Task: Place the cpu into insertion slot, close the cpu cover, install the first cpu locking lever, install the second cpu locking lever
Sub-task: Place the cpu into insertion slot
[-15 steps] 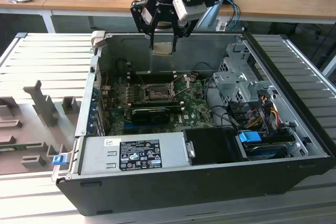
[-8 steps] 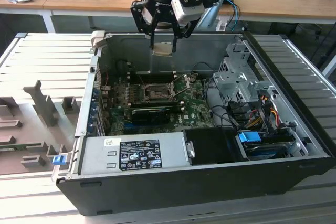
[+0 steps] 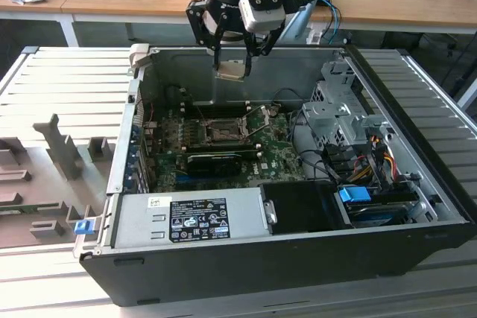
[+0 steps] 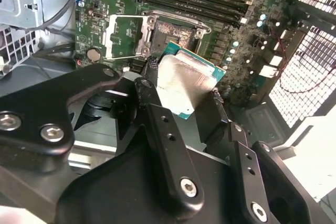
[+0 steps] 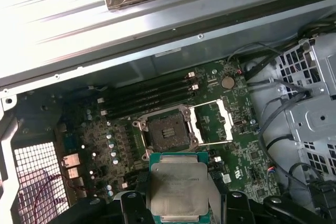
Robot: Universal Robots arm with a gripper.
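— Where is the cpu (image 3: pixel 230 70)?
— Up in the air, gripped by the gripper (image 3: pixel 231 63) over the inside of the open computer case (image 3: pixel 417 121), which lies on the ribbed grey bench (image 3: pixel 67 80). In both wrist views the fingers (image 4: pixel 157 124) are closed on opposite edges of the chip, with its pale metal top facing the cameras and its green rim showing.
— And the insertion slot (image 5: pixel 167 132)?
— It is bare, its dark pin grid exposed, on the green motherboard (image 3: pixel 279 160) at the bottom of the case. It sits just beside the row of long memory slots (image 5: pixel 147 95). The chip is well above it and touches nothing on the board.
— What about the cpu cover (image 5: pixel 229 120)?
— It is swung open, lying off the slot on the side toward the metal drive cage (image 5: pixel 310 103), and the green board shows through its square window
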